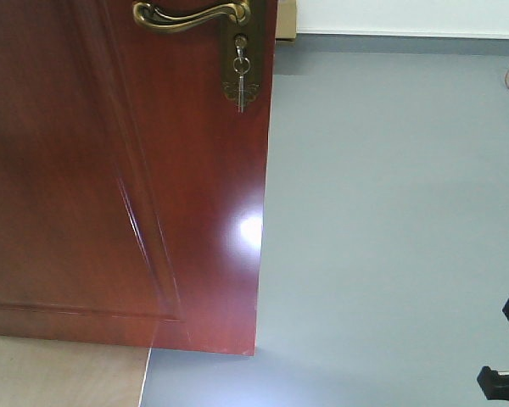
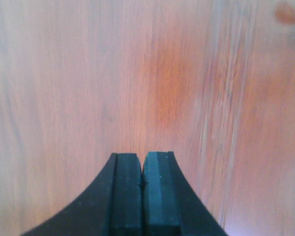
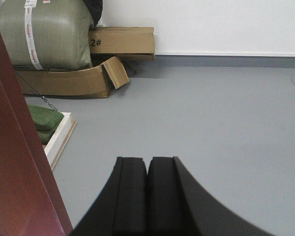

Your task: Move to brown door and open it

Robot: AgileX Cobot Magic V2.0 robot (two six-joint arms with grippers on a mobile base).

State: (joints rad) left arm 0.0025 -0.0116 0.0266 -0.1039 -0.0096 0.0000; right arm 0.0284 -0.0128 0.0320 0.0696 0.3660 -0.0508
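— Filling the left of the front view, the brown door (image 1: 110,170) is seen ajar, keys (image 1: 241,80) hung below its brass handle (image 1: 191,15).
— And the grippers?
— The left gripper (image 2: 142,191) and right gripper (image 3: 147,196) are clenched, nothing held.

We see a bright white glare spot low on the glossy brown door (image 1: 136,170), spilling onto the grey floor (image 1: 390,212). Our left wrist view is washed-out and soft; the right wrist view is evenly lit, sharp.
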